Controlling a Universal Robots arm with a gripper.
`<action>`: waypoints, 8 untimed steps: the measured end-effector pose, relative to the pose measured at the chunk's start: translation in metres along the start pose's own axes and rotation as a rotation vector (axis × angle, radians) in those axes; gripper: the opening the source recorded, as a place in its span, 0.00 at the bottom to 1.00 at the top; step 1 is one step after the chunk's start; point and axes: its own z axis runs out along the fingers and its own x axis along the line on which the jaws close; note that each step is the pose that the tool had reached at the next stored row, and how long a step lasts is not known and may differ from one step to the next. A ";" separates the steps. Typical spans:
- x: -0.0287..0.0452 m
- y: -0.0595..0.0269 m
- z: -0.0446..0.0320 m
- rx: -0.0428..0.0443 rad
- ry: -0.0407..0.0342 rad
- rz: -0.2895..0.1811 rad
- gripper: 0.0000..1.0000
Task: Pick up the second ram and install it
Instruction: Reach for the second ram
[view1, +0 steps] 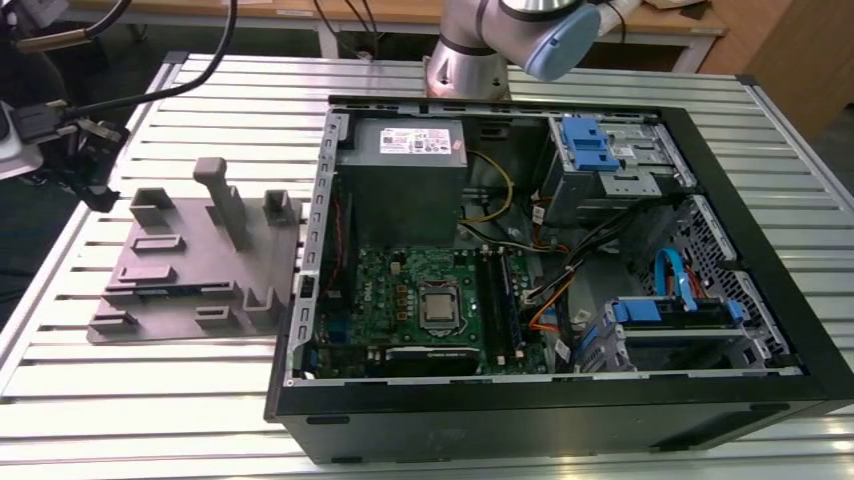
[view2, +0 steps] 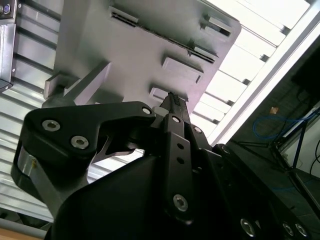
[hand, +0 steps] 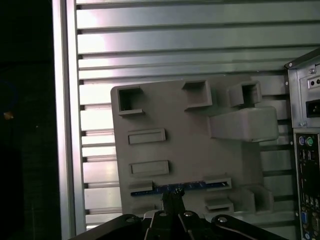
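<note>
Above the grey fixture plate (hand: 192, 137), the gripper (hand: 172, 196) hangs with its two fingers drawn together and nothing between them, its tip well above the second ram (hand: 186, 186) and, as far as we can see, not gripping it. In the first wrist view the ram shows edge-on as a long, thin, dark strip with a bluish sheen. It stands upright in a slot near one edge of the plate, its ends held between raised grey blocks. In the exterior view we find the same strip (view1: 171, 291) low on the fixture plate (view1: 200, 245), which lies on the slatted metal table (view1: 134, 420) to the exterior view's left of the open computer case (view1: 714, 190). Inside the case lies the green motherboard (view1: 400, 285), well apart from the ram. The robot arm (view1: 467, 60) rises behind the case. In the second wrist view the closed gripper (view2: 171, 99) points at the plate.
</note>
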 end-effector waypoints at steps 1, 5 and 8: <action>0.0000 -0.0004 0.0010 0.0000 0.0000 0.000 0.10; 0.0000 -0.0017 0.0052 0.0000 0.0000 0.000 0.10; 0.0001 -0.0025 0.0089 0.0000 -0.0001 0.000 0.10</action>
